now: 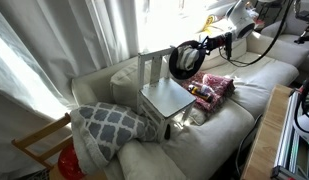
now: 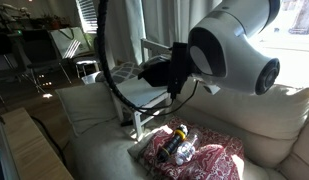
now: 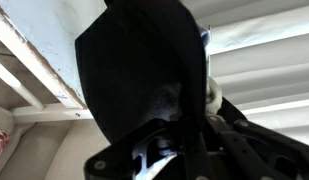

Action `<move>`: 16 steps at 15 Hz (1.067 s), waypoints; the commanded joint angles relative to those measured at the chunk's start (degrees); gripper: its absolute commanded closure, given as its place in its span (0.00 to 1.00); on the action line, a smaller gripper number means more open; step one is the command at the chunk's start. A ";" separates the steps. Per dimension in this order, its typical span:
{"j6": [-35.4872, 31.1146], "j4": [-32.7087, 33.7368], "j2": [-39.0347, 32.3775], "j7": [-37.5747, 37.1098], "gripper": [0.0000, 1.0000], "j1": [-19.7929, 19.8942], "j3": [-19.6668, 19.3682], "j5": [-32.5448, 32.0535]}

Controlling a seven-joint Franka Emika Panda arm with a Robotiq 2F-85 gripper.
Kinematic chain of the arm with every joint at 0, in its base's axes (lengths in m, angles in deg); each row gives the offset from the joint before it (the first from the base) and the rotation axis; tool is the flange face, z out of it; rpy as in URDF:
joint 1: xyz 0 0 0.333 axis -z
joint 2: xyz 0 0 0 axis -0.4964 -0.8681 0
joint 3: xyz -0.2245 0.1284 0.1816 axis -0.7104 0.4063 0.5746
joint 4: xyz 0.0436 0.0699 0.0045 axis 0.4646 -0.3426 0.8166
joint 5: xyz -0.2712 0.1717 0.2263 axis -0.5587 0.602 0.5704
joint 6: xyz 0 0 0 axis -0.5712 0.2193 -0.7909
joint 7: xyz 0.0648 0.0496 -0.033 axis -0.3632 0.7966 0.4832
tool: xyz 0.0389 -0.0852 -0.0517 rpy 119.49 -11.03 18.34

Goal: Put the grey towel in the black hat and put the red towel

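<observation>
My gripper (image 1: pixel 206 46) is shut on the black hat (image 1: pixel 184 60) and holds it in the air above the white chair's seat (image 1: pixel 166 98). In an exterior view the hat (image 2: pixel 159 70) hangs in front of the chair back, beside the gripper (image 2: pixel 180 68). The wrist view is mostly filled by the hat's dark fabric (image 3: pixel 134 70), pinched in the gripper (image 3: pixel 169 140). A pale grey patch (image 3: pixel 167 98) shows against that fabric; I cannot tell whether it is the grey towel. The red towel (image 1: pixel 214 88) lies crumpled on the sofa next to the chair, also seen as red cloth (image 2: pixel 209 158).
A small yellow and dark object (image 2: pixel 175 146) lies on the red towel. A grey lattice cushion (image 1: pixel 109 125) leans on the sofa's end, with a shiny red round object (image 1: pixel 69 163) and a wooden frame (image 1: pixel 39 140) below it. Curtains (image 1: pixel 74 40) hang behind the sofa.
</observation>
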 commanded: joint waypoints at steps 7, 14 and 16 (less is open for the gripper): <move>0.07 -1.15 0.99 -0.05 0.95 1.20 -1.11 -0.11; 4.13 6.41 -4.80 -8.95 0.99 6.00 -1.48 -0.14; 4.80 9.23 -7.05 -12.19 0.99 8.09 -1.44 0.23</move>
